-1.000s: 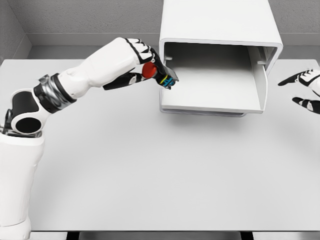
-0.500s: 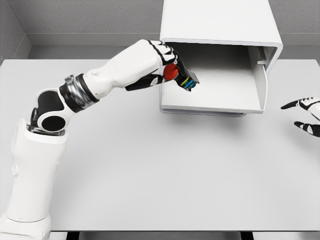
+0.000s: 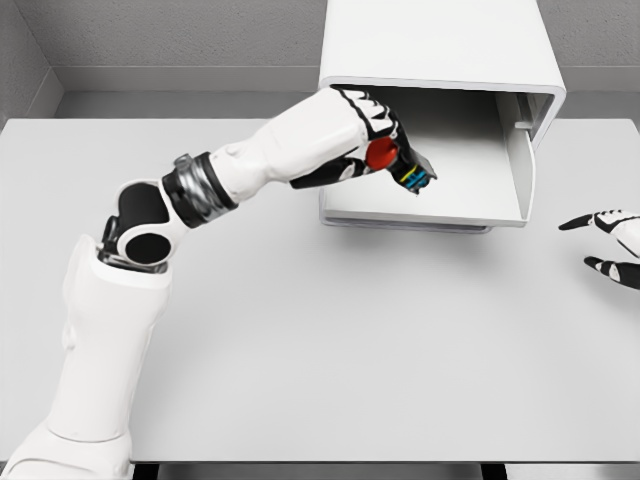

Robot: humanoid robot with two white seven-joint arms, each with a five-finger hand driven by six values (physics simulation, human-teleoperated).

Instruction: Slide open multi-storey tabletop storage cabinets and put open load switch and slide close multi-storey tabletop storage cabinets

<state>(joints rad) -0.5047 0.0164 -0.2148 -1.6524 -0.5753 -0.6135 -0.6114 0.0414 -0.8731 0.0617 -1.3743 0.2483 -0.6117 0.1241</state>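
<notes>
Left robot hand [image 3: 385, 150], pinching the load switch [image 3: 405, 168], is now reaching inside the open drawer [image 3: 470, 190], having crossed its left wall; release looks imminent.

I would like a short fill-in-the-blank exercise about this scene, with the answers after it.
1. The switch is held by the ____ hand.
2. The knob on the switch is ____ in colour.
3. The drawer of the cabinet is slid ____.
4. The right hand, at the picture's right edge, holds ____.

Answers: left; red; open; nothing
</notes>
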